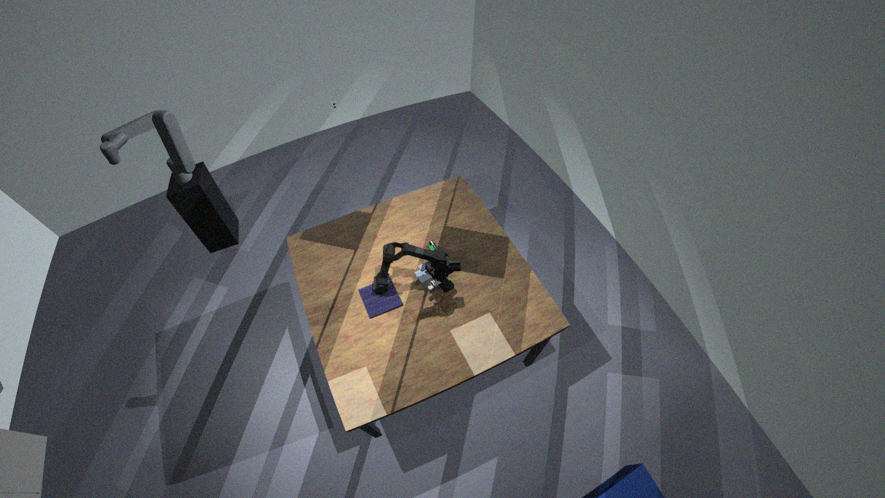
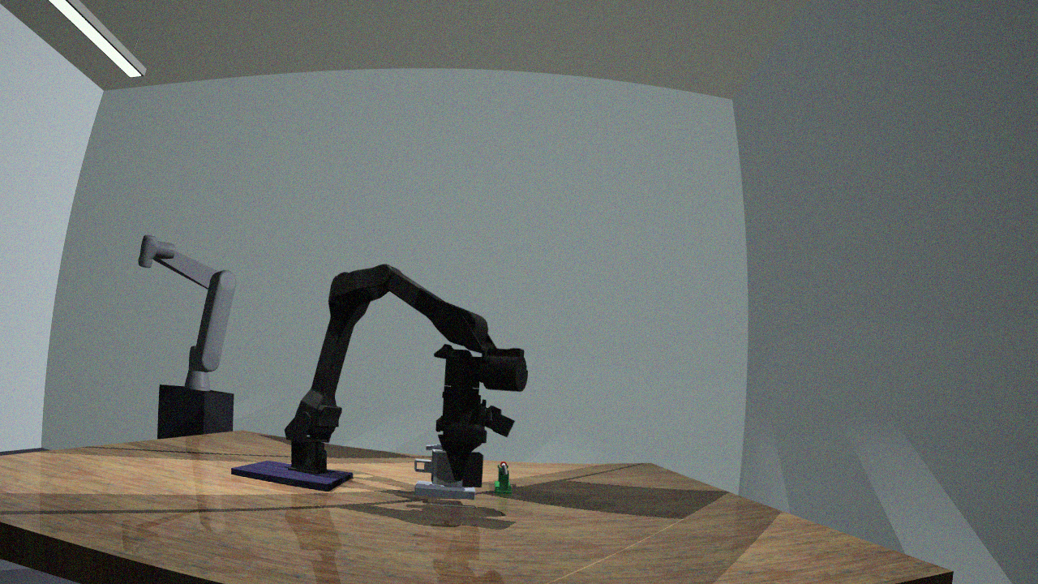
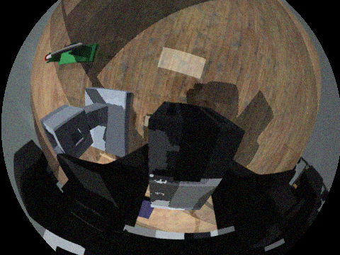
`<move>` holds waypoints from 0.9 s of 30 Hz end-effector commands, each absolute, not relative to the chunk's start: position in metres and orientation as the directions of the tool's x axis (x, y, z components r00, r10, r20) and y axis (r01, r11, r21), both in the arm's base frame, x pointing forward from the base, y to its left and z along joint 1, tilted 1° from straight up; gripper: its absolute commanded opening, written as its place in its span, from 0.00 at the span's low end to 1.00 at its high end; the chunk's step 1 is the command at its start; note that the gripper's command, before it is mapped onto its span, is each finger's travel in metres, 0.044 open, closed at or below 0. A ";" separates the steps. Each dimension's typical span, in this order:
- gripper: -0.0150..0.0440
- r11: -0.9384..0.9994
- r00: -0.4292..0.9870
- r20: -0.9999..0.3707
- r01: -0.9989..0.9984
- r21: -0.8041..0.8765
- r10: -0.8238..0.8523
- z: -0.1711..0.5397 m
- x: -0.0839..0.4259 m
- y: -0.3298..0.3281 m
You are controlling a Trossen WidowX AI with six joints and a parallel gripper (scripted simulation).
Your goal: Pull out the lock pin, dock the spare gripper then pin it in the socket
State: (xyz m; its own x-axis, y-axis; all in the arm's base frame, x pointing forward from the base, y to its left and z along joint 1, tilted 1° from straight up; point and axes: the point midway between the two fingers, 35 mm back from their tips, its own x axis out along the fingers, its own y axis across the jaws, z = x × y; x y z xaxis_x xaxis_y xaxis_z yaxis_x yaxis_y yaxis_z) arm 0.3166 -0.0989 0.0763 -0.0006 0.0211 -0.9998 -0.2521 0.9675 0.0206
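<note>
My gripper (image 1: 440, 278) (image 2: 464, 470) (image 3: 181, 146) is shut on the spare gripper (image 3: 188, 195), a dark block with a grey lit face between the fingers in the wrist view. In the exterior view my fingers hide it. The grey mount (image 1: 422, 273) (image 2: 444, 491) (image 3: 118, 124) stands just beside the held piece, left of it in the wrist view; its socket block (image 3: 69, 134) shows no pin. The lock pin (image 3: 69, 49), a grey rod with a red end, rests on the green stand (image 1: 431, 246) (image 2: 502, 485) (image 3: 90, 53). The spigot and the gap under the held piece are hidden.
The arm's base stands on a navy mat (image 1: 390, 304) (image 2: 250, 470) (image 3: 145, 210). A pale rectangle (image 1: 483, 344) (image 3: 181, 63) lies near the table's edge, and another pale rectangle (image 1: 357, 397) near a corner. A grey arm (image 1: 173, 142) (image 2: 215, 319) on a black pedestal stands beyond the table.
</note>
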 end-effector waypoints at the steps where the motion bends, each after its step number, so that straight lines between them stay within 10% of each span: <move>1: 0.25 0.989 0.006 -1.000 -0.145 0.017 0.018 0.078 0.316 -0.099; 27: 0.25 0.873 0.007 -1.000 0.487 0.018 0.017 0.080 0.313 -0.101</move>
State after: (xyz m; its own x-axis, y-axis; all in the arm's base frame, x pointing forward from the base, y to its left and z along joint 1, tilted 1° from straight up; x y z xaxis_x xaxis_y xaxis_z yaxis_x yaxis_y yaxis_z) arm 0.3135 -0.1006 0.0776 0.0014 0.0205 -0.9998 0.4117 0.9111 0.0193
